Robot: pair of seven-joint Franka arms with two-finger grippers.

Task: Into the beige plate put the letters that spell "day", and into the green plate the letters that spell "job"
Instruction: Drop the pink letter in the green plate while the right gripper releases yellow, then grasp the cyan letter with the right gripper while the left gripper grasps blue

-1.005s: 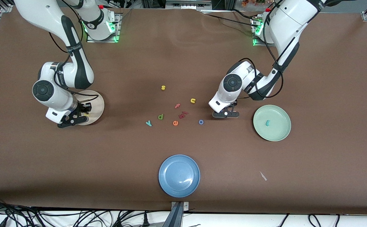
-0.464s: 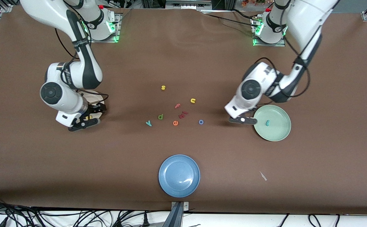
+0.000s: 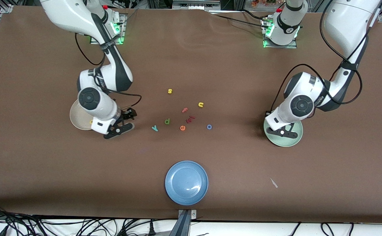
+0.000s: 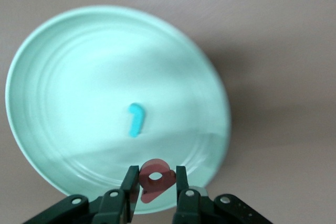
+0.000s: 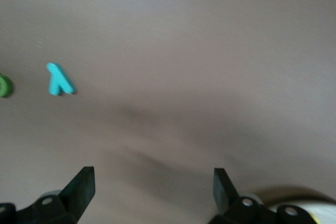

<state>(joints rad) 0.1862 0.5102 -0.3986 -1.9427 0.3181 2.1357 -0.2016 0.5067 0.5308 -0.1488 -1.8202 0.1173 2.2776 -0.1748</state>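
Now left gripper (image 4: 155,195) jaws pinch salmon "b" (image 4: 156,178) over green plate (image 4: 63,66), teal "j" (image 4: 135,119) lying in it. Right gripper (image 5: 152,187) jaws wide, empty, over bare table (image 3: 46,170) beside beige plate (image 3: 77,115); teal "y" (image 5: 59,80) near.

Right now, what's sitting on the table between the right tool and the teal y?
Nothing. In the right wrist view, only bare brown table separates the open right tool from the teal y; the front view agrees.
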